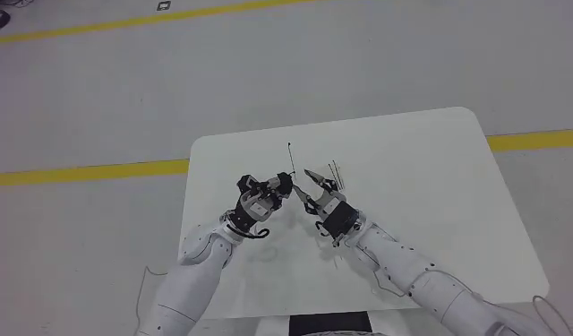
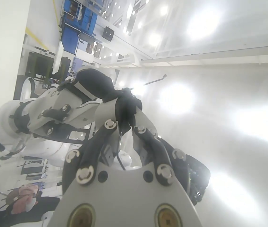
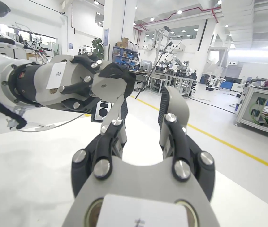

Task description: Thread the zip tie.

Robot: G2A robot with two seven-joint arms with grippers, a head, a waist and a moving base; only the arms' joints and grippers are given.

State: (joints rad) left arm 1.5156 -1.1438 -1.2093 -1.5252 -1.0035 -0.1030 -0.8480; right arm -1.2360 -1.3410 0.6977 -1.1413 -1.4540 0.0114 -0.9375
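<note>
A thin black zip tie (image 1: 290, 157) stands up from my left gripper (image 1: 280, 185), which is shut on its lower end above the middle of the white table (image 1: 430, 175). In the left wrist view the tie (image 2: 155, 80) sticks out beyond the closed black pads (image 2: 124, 105), its head at the far tip. My right gripper (image 1: 309, 184) is open just to the right of the left one, fingertips close to it. In the right wrist view the open right gripper (image 3: 145, 95) faces the left gripper (image 3: 115, 81) and the tie (image 3: 153, 72); the tie's pointed end hangs just beyond the gap.
A few spare black zip ties (image 1: 335, 173) lie on the table just behind the right gripper. The table's right half and front are bare white surface. Beyond the far edge is grey floor with yellow lines (image 1: 89, 171).
</note>
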